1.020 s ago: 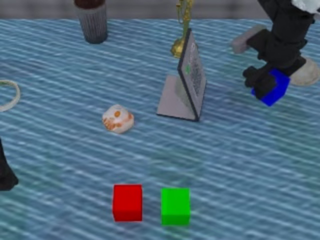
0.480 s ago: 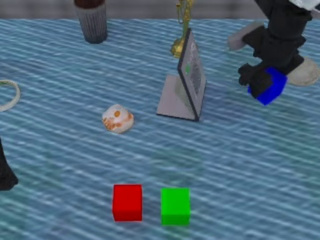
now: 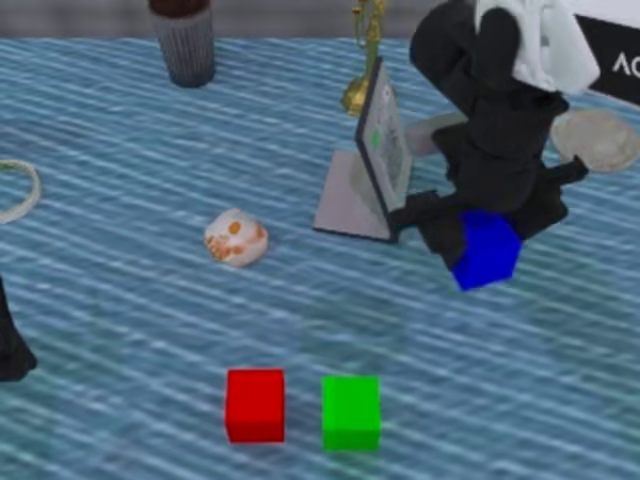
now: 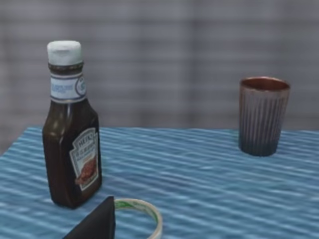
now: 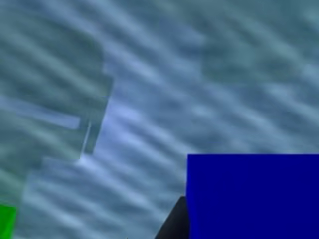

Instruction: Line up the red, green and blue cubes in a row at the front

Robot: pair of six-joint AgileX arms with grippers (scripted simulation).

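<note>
Blue cube (image 3: 487, 250) is clamped in the right gripper (image 3: 470, 240), lifted off the tabletop (image 3: 120, 300), right of centre and just beside the lower right corner of the open laptop (image 3: 372, 165). Right wrist view: blue cube (image 5: 252, 196) fills the near corner, one dark finger (image 5: 172, 221) pressed against its side, rippled blue surface below.

Red cube (image 3: 255, 404) and green cube (image 3: 351, 411) sit side by side near the front edge, a small gap between them, red to the left. Neither is touched.

White-and-orange lump (image 3: 236, 238) lies mid-table, left of the laptop. Ribbed cup (image 3: 185, 42) stands at the back edge; tape ring (image 3: 18, 190) at the left edge.

Left arm (image 3: 12, 345) is parked at the left edge; cannot tell its finger state. Left wrist view: sauce bottle (image 4: 71, 129), cup (image 4: 262, 115).
</note>
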